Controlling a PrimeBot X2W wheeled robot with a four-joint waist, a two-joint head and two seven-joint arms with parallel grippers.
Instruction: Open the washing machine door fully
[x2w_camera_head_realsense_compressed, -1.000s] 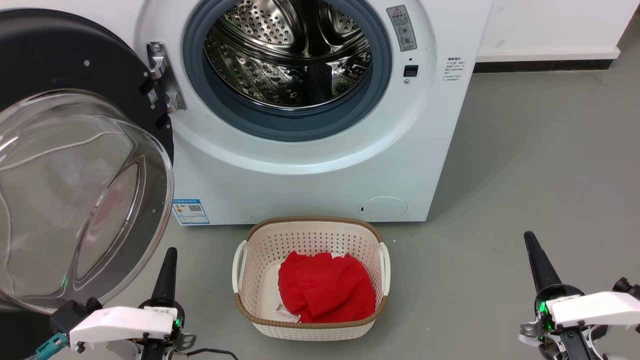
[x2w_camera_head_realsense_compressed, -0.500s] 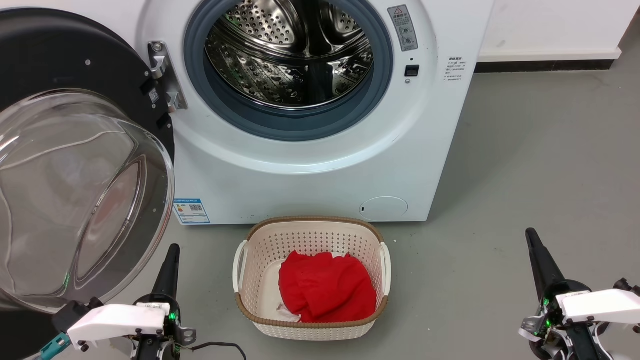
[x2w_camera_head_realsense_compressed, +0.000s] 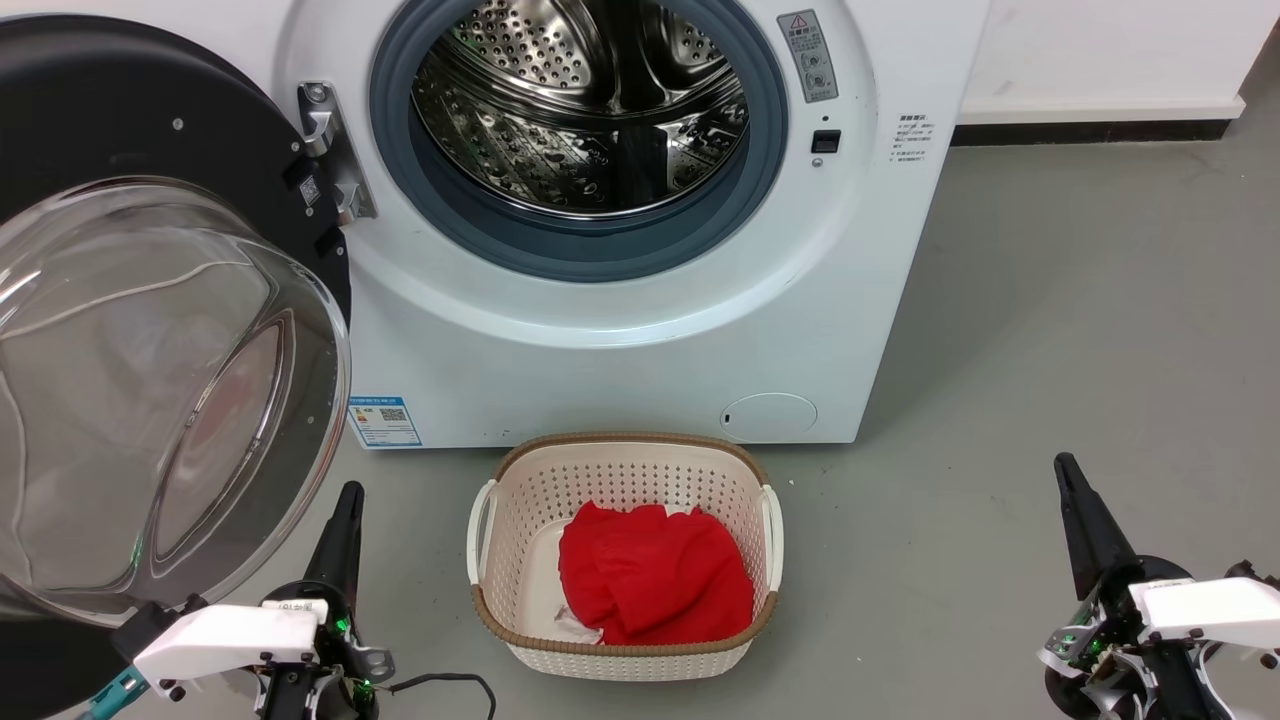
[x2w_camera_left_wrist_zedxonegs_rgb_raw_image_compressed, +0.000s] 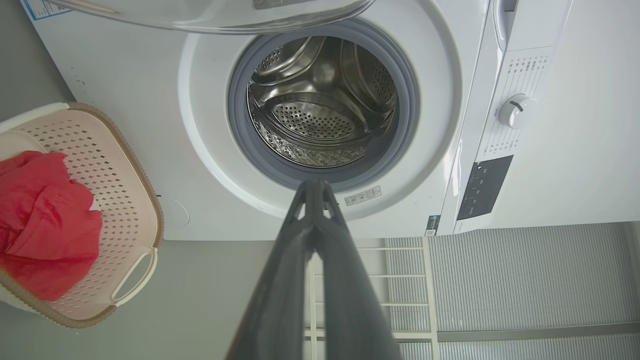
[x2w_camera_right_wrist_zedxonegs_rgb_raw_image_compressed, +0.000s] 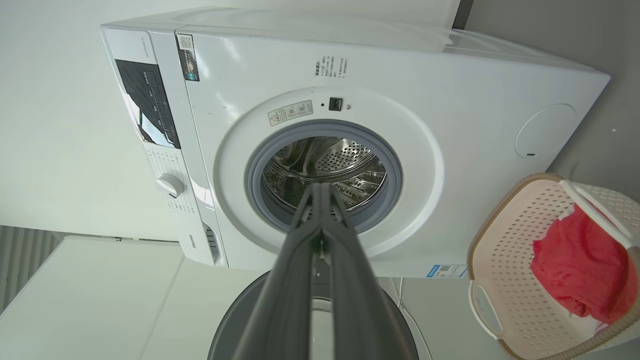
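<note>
Nearest, the left gripper (x2w_camera_head_realsense_compressed: 350, 495) and the right gripper (x2w_camera_head_realsense_compressed: 1064, 470) have turned a little in place and barely shifted since a second ago. The whole head view has also crept slightly, so part of that shift is the camera. Both pairs of fingers are pressed together and hold nothing. Both hang above the floor (x2w_camera_head_realsense_compressed: 1050, 300), the left just beside the door's lower rim and not touching it, the right well apart from everything.

Between them the laundry basket (x2w_camera_head_realsense_compressed: 620, 480) stands on the floor just before the machine's front, with a red cloth (x2w_camera_head_realsense_compressed: 650, 570) in it.

The washing machine door (x2w_camera_head_realsense_compressed: 170, 330) stands swung out wide on its hinge (x2w_camera_head_realsense_compressed: 325, 150) at the left of the washing machine (x2w_camera_head_realsense_compressed: 600, 360), unmoved over the last second. The drum (x2w_camera_head_realsense_compressed: 590, 100) is fully exposed. With the arms almost still and the door at rest, I judge the opening done or all but done.

The left wrist view catches just the edge of the door's glass bowl (x2w_camera_left_wrist_zedxonegs_rgb_raw_image_compressed: 210, 15) along its top. The right wrist view has the door as a dark disc (x2w_camera_right_wrist_zedxonegs_rgb_raw_image_compressed: 225, 330) behind its closed fingers (x2w_camera_right_wrist_zedxonegs_rgb_raw_image_compressed: 300, 260). Both wrist views also show the dial (x2w_camera_left_wrist_zedxonegs_rgb_raw_image_compressed: 515, 110) and control panel, which the head view cuts off.
</note>
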